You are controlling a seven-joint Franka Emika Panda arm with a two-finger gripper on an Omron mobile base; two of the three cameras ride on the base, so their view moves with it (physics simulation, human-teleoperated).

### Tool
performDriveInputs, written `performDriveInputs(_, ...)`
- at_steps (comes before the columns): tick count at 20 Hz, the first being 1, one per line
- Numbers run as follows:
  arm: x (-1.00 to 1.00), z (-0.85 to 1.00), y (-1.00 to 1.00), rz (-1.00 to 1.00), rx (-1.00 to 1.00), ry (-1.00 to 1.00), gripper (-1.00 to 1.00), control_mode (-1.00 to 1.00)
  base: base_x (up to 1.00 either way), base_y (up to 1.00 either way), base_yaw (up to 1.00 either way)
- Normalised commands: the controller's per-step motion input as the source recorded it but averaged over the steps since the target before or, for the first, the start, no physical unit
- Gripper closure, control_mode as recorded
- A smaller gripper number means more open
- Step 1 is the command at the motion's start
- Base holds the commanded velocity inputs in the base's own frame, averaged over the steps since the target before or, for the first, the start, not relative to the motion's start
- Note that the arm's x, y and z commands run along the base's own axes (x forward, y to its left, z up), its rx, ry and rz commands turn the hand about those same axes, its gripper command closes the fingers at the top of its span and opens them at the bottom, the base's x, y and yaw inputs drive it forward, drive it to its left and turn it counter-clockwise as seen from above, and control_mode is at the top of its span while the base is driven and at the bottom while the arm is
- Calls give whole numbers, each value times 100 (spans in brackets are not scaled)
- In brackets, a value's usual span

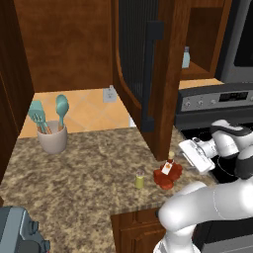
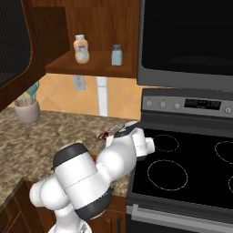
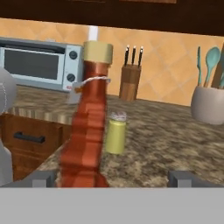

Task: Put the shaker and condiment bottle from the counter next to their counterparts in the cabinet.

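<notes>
Though near edge, bottle [image 1: 168,174] unhemmed

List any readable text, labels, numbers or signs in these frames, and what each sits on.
None can be read.
Condiment bottle: white label on the body, too small and blurred to read.
Stove: display and marks on the control panel, too blurred to read.
Orange-labelled bottle in the cabinet: label shows no legible print.
Toaster oven: knobs, no legible marks.
</notes>
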Motion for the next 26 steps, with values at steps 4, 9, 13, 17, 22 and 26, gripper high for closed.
performDriveInputs(4,12,-13,0,0,0,5,-100,-100,0,0,0)
performDriveInputs(9,9,-20,4,0,0,6,-100,-100,0,0,0)
performDriveInputs(13,6,-18,2,0,0,2,-100,-100,0,0,0)
performDriveInputs(17,9,-11,2,0,0,4,-100,-100,0,0,0)
performDriveInputs(22,-4,0,20,0,0,2,-100,-100,0,0,0)
performDriveInputs(26,-25,4,41,0,0,-8,-100,-100,0,0,0)
